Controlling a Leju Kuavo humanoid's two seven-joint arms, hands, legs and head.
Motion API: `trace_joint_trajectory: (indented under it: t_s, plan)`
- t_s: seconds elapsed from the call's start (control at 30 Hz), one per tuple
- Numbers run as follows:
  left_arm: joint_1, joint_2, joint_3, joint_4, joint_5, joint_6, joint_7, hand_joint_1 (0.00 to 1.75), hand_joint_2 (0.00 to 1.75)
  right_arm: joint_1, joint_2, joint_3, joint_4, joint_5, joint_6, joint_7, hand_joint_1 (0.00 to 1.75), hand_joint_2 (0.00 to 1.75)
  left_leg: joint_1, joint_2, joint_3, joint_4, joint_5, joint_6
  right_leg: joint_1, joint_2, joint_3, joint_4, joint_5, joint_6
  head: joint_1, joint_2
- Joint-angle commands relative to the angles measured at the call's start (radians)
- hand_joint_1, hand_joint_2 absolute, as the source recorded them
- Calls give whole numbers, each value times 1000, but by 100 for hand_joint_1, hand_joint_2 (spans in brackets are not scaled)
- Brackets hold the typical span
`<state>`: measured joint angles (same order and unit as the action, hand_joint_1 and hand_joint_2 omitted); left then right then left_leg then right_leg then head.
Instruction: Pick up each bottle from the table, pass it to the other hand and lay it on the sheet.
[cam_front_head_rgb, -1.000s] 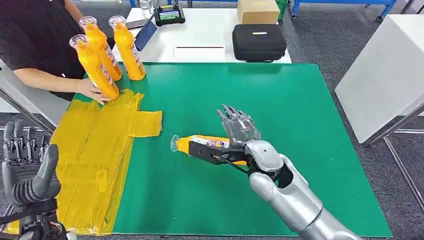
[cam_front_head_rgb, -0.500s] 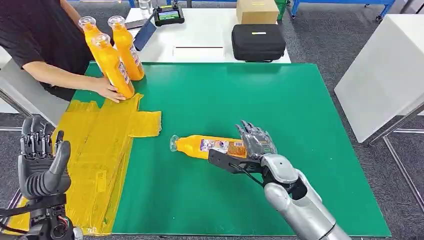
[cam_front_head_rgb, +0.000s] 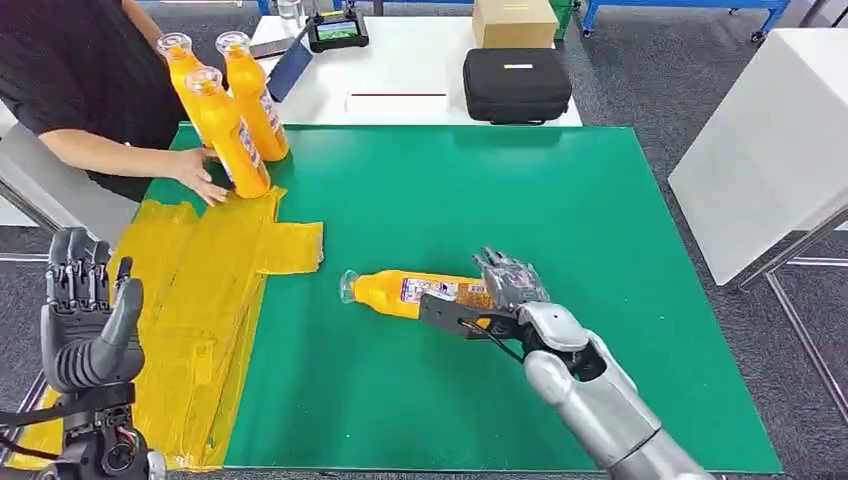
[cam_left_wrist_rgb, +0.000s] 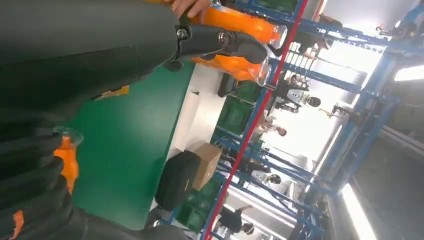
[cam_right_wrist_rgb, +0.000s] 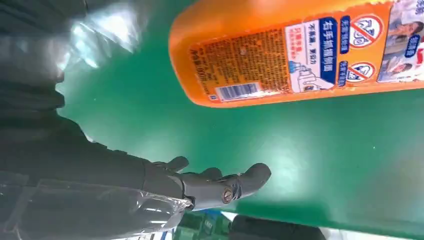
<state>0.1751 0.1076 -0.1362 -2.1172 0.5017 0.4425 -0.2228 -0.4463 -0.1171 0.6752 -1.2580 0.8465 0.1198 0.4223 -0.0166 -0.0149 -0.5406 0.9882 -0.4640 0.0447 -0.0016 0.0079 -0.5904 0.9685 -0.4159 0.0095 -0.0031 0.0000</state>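
Left robot hand (cam_front_head_rgb: 85, 325): raised at the near left edge of the surface (cam_front_head_rgb: 600, 210), beside the yellow sheet (cam_front_head_rgb: 190, 300). Fingers point upward and stand apart, thumb set forward; the hand is released and holds nothing. It is well apart from the lying bottle.

Yellow sheet: spread over the left part of the green surface. No bottle lies on it. At its far end a person's hand (cam_front_head_rgb: 200, 178) rests against one of three upright bottles (cam_front_head_rgb: 228, 110), which stand together at the far left corner.

Lying bottle (cam_front_head_rgb: 415, 292): on its side on the green surface, right of the sheet and apart from it, cap toward the sheet, base toward the right robot hand.

Right robot hand (cam_front_head_rgb: 495, 295): low over the base end of the lying bottle. In the head view the fingers reach past the far side of the base and the wrist camera's bracket runs along the near side. The right wrist view shows the digits above the green surface with a gap to the bottle (cam_right_wrist_rgb: 300, 50). The hand is therefore unclenched near the bottle, not yet grasping it.

Task status, as judged: no bottle delivered to the sheet. Pickup of the lying bottle is in hand; closing, lifting, handover to the left robot hand and placement remain, then the upright bottles.
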Motion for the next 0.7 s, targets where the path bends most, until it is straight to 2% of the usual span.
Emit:
trace_joint_trajectory:
  t_s: [0.03, 0.37, 0.7]
  plan:
    - [-22, 41, -43, 61, 16, 12, -12, 0, 175, -107, 27, 61, 222, -16, -7, -3, 0, 175, 1, 1, 3, -1, -1, -3, 1, 0, 3, -1, 0, 0, 0, 0]
    - [-29, 37, -53, 60, 19, 15, -10, 0, 175, -131, 35, 76, 289, -17, -4, 1, 0, 175, 1, 1, 3, -1, -1, -3, 0, 0, 3, -1, -1, 0, 0, 0]
    - [-39, 42, -71, 68, 41, 36, -4, 0, 175, -176, 91, 129, 422, -24, 19, -9, 0, 175, 1, 2, 3, -1, -1, -3, 1, 0, 3, -1, 0, 0, 0, 0]
